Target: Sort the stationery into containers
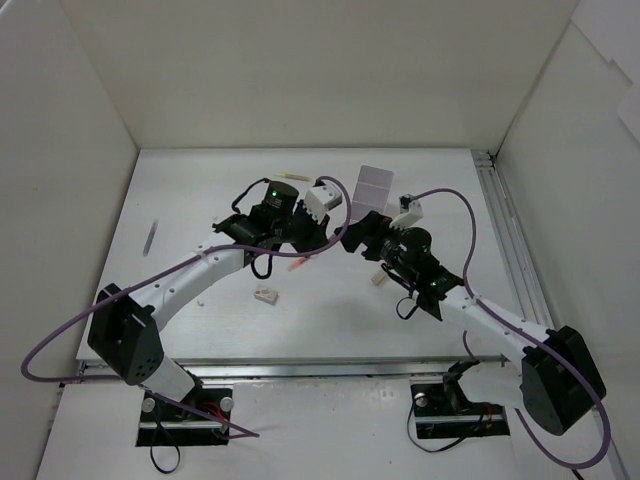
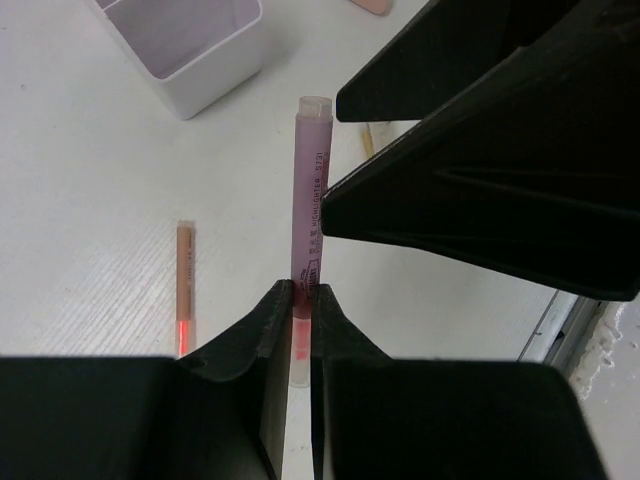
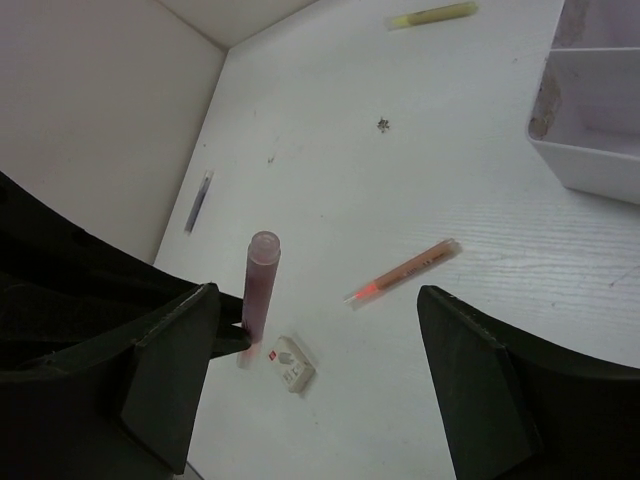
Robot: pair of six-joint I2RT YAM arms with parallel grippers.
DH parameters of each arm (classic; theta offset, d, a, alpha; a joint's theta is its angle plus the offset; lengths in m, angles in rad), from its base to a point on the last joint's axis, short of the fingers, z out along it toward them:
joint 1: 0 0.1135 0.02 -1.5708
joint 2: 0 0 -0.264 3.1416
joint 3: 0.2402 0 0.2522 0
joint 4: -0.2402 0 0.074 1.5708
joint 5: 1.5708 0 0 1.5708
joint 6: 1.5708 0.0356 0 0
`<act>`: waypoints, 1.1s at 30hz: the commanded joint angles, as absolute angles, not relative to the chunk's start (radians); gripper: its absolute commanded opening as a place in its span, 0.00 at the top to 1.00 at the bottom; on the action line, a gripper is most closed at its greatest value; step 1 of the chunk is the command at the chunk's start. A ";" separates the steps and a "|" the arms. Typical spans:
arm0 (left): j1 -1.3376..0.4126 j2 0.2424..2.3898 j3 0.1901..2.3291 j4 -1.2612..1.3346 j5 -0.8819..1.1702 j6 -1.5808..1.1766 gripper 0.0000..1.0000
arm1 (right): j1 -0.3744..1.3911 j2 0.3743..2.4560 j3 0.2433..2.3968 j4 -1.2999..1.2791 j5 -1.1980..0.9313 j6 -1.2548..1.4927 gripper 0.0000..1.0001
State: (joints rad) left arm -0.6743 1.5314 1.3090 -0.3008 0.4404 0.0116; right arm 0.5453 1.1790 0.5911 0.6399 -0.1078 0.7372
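— Item one, and where is it?
— Pink translucent plastic highlighter (image 2: 309, 200), capped end outward, raised off the white worktop (image 2: 90, 200). My left fingers (image 2: 262, 330) are pinched tight on its lower barrel. My right fingers (image 3: 170, 370) are spread wide just beside it and hold nothing. I judge this a hand-over, since the white divided plastic box (image 3: 590, 160) lies nearer my right arm.
— Unsorted?
— Thin orange pen (image 3: 405, 270), small beige eraser block (image 3: 290, 362) and yellow-green pen (image 3: 430, 15), all flat on the worktop.
— Unclear?
— Whether the highlighter sits truly between my right fingers. The box is also cut off at the edge.
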 commanded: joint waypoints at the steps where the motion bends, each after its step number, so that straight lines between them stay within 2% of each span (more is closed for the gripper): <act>1: -0.695 1.476 1.356 -0.226 0.410 -0.029 1.00 | 0.558 1.189 0.644 0.741 -0.061 0.759 0.25; 2: -0.695 1.473 1.356 -0.225 0.407 -0.031 1.00 | 0.558 1.192 0.643 0.744 -0.054 0.771 0.36; 4: -0.706 1.468 1.355 -0.221 0.402 -0.032 1.00 | 0.566 1.198 0.646 0.753 -0.041 0.772 0.43; 12: -0.727 1.465 1.371 -0.232 0.365 -0.046 1.00 | 0.589 1.247 0.701 0.762 -0.029 0.750 0.44; 13: -0.727 1.462 1.368 -0.229 0.362 -0.049 1.00 | 0.592 1.247 0.703 0.765 -0.026 0.759 0.55; 15: -0.727 1.460 1.367 -0.221 0.361 -0.051 1.00 | 0.595 1.250 0.703 0.770 -0.008 0.762 0.65; 16: -0.727 1.462 1.370 -0.221 0.354 -0.057 1.00 | 0.597 1.247 0.701 0.770 -0.003 0.765 0.78; 18: -0.727 1.465 1.376 -0.229 0.335 -0.069 1.00 | 0.598 1.238 0.696 0.770 0.024 0.762 0.88; 19: -0.727 1.468 1.382 -0.235 0.319 -0.083 1.00 | 0.598 1.233 0.690 0.770 0.026 0.756 0.99; 24: -0.727 1.460 1.382 -0.230 0.319 -0.113 1.00 | 0.601 1.213 0.698 0.769 0.061 0.709 1.00; 27: -0.727 1.438 1.384 -0.245 0.287 -0.124 0.85 | 0.600 1.207 0.718 0.762 0.107 0.652 1.00; 29: -0.727 1.401 1.355 -0.248 0.241 -0.138 0.80 | 0.598 1.198 0.733 0.740 0.113 0.617 1.00; 30: -0.703 1.376 1.344 -0.250 0.229 -0.147 0.77 | 0.595 1.195 0.756 0.676 0.118 0.591 1.00; 31: -0.687 1.364 1.321 -0.247 0.218 -0.161 0.69 | 0.592 1.189 0.767 0.623 0.130 0.585 1.00; 33: -0.640 1.338 1.293 -0.256 0.224 -0.192 0.63 | 0.580 1.181 0.811 0.429 0.147 0.578 1.00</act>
